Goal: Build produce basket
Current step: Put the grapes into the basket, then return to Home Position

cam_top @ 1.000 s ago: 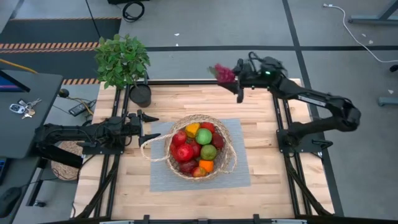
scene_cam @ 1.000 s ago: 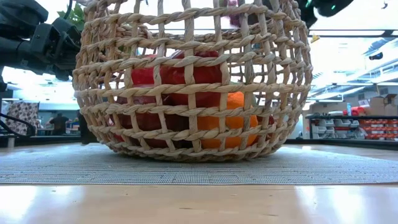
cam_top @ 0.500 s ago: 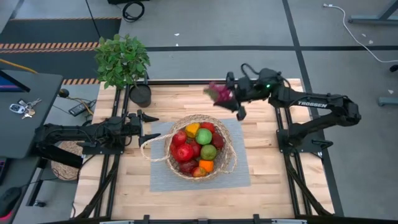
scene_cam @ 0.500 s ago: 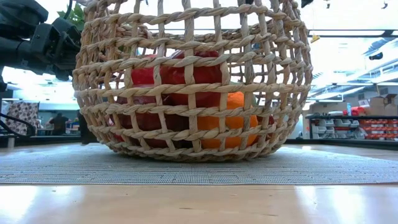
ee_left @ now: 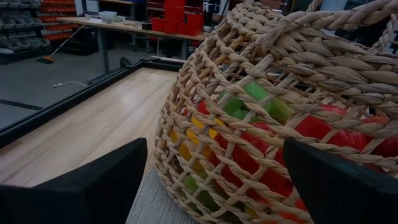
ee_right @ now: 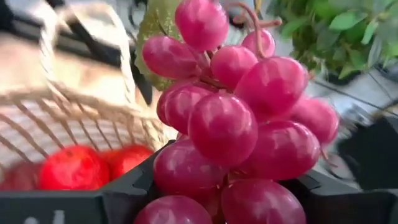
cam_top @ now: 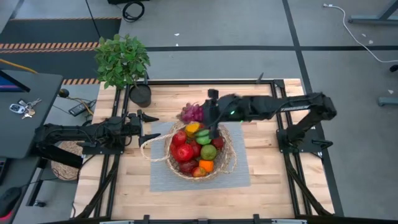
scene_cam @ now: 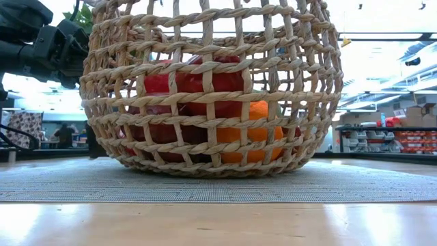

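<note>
The tan wicker basket [cam_top: 222, 163] stands on a grey mat, with red, green, yellow and orange produce [cam_top: 194, 148] piled inside. Its weave fills the low view [scene_cam: 205, 96] and the left wrist view [ee_left: 261, 93]. My right gripper [cam_top: 205, 115] reaches in from the table's right and is shut on a purple grape bunch [cam_top: 191, 112] above the basket's far left rim. My left gripper [cam_top: 152, 128] waits open and empty at the basket's left side, by the looped handle [cam_top: 149, 149]. My right gripper pinches the grape bunch's lower grapes [ee_right: 186, 171] between its two fingers [ee_right: 124, 199]. It comes from the table's right, slanting a little downward. The bunch is lifted clear, and most of it juts out beyond the fingertips.
A leafy potted plant [cam_top: 122, 59] stands at the table's far left corner. The grey mat [cam_top: 239, 177] lies under the basket, with bare wood [cam_top: 124, 180] around it. A smaller woven round thing [cam_top: 68, 149] sits off the table's left edge.
My right gripper has swung from the table's far edge toward the left and near side, carrying the grape bunch to above the basket's far left rim. Its wrist has rolled on the way. The bunch stays held and clear.
</note>
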`<action>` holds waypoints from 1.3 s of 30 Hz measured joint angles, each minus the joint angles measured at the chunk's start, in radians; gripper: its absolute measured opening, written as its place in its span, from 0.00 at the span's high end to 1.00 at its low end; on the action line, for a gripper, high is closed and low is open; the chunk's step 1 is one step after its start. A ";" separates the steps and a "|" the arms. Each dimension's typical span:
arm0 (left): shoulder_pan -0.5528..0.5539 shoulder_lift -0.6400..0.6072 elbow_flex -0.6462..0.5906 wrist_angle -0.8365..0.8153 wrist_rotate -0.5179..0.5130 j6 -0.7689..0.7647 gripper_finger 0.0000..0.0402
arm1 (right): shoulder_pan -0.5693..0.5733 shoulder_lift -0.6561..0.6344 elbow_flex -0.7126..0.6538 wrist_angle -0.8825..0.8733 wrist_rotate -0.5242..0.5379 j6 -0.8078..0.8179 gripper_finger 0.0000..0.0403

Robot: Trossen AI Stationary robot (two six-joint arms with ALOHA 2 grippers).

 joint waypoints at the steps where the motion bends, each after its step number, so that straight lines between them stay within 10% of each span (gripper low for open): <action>1: 0.000 0.000 0.000 0.000 0.000 0.000 0.05 | 0.016 0.026 0.032 -0.030 0.033 -0.005 0.50; 13: 0.000 0.000 0.000 0.000 0.000 0.000 0.05 | 0.151 0.234 0.162 -0.062 0.085 -0.293 0.50; 25: 0.000 0.000 0.000 0.000 0.000 0.000 0.05 | 0.131 0.337 0.161 -0.160 0.008 -0.060 0.49; 39: 0.000 0.000 0.000 0.000 0.000 0.000 0.05 | 0.142 0.324 0.226 -0.202 0.020 0.033 0.17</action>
